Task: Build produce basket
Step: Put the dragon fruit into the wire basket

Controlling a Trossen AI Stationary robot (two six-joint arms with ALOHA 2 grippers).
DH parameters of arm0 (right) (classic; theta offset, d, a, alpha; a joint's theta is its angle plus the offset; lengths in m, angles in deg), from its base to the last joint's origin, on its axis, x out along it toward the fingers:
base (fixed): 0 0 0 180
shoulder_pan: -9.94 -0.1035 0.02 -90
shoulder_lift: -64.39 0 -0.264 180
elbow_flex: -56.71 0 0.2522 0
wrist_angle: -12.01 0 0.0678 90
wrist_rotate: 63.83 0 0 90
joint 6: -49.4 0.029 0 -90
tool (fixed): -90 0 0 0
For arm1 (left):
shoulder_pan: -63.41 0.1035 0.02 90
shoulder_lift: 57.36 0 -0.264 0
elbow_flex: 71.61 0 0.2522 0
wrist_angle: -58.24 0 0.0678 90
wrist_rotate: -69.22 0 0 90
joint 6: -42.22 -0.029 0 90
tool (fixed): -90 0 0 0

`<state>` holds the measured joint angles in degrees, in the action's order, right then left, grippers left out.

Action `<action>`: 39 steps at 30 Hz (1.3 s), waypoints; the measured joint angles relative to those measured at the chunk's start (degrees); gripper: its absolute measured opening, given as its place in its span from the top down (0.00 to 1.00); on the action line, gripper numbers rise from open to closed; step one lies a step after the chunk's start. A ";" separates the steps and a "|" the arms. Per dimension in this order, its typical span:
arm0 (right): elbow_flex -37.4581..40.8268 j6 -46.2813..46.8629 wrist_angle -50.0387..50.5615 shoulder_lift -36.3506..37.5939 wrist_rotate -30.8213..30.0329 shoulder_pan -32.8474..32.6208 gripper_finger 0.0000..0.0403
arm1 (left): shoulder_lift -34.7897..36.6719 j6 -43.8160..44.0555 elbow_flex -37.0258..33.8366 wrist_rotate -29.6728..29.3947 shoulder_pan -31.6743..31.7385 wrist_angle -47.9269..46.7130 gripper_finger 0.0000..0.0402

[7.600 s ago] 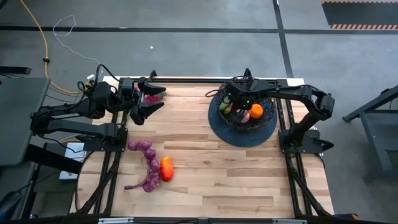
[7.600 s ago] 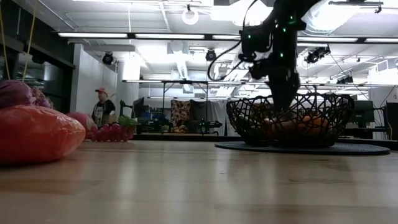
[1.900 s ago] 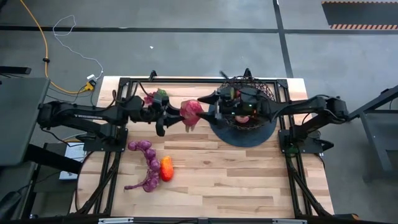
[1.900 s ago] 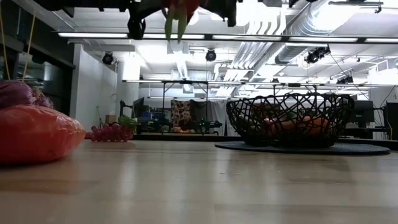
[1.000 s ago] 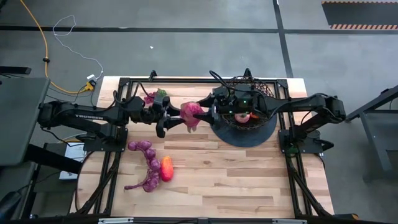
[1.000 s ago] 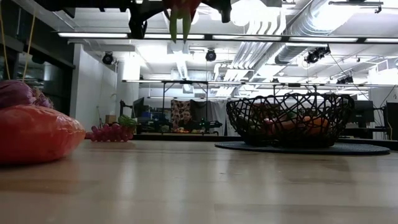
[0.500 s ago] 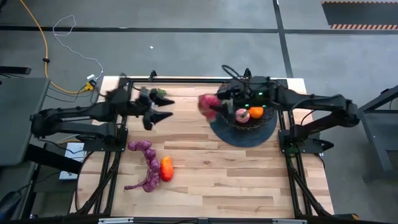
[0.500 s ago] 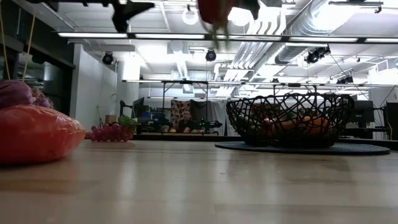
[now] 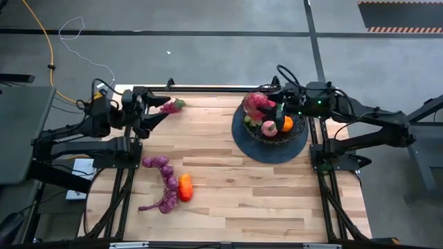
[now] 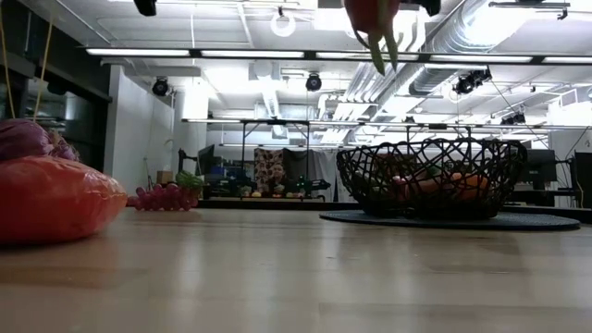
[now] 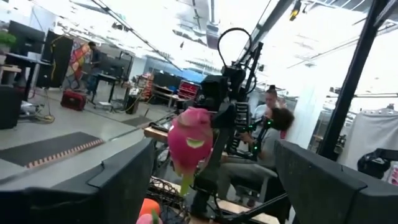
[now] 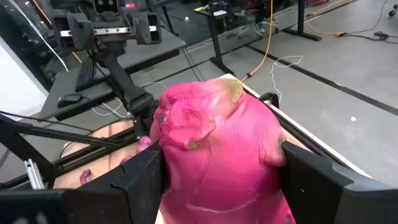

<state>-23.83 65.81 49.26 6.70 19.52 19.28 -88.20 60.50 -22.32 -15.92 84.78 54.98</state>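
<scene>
Tabletop [image 9: 228, 187] carrying basket [image 9: 271, 128], directly below right pincer [image 9: 266, 107]. Right pincer clamped on pink dragon fruit [image 9: 257, 104], held above basket rim. Left pincer [image 9: 156, 112] spread apart, empty, high above pink grape bunch [image 9: 169, 106].

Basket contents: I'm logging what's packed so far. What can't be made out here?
- High view: part of the basket interior is hidden by the right claw and its pink fruit.
- Low view: pieces blur behind the mesh.
- Right wrist view: fruit blocks the basket.
</scene>
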 joint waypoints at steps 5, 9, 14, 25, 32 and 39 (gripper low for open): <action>-0.31 -1.43 1.06 -1.09 -3.96 0.05 0.35 | -1.30 0.22 -0.02 -0.15 0.00 -0.01 0.21; -6.32 0.16 13.63 -3.51 -15.12 2.63 0.35 | -2.40 0.46 -0.05 -0.15 -0.02 -0.07 0.21; -14.53 7.00 37.07 -9.38 -18.71 11.26 0.35 | -4.07 0.52 -0.07 0.02 -0.02 -0.04 0.21; -10.40 10.73 47.73 -20.66 -6.80 27.32 0.35 | -7.85 0.21 -0.09 0.49 -0.02 -1.37 0.27; -9.14 10.32 45.81 -27.43 -7.91 30.90 0.35 | -8.06 1.02 -0.09 2.16 -0.02 -1.73 0.29; -9.14 10.79 45.35 -32.79 -9.91 31.30 0.35 | -8.06 0.24 -0.09 2.39 -0.04 -1.74 0.32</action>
<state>-32.97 76.60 94.61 -26.09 9.61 50.58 -96.26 60.74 -22.41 -13.53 84.74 53.24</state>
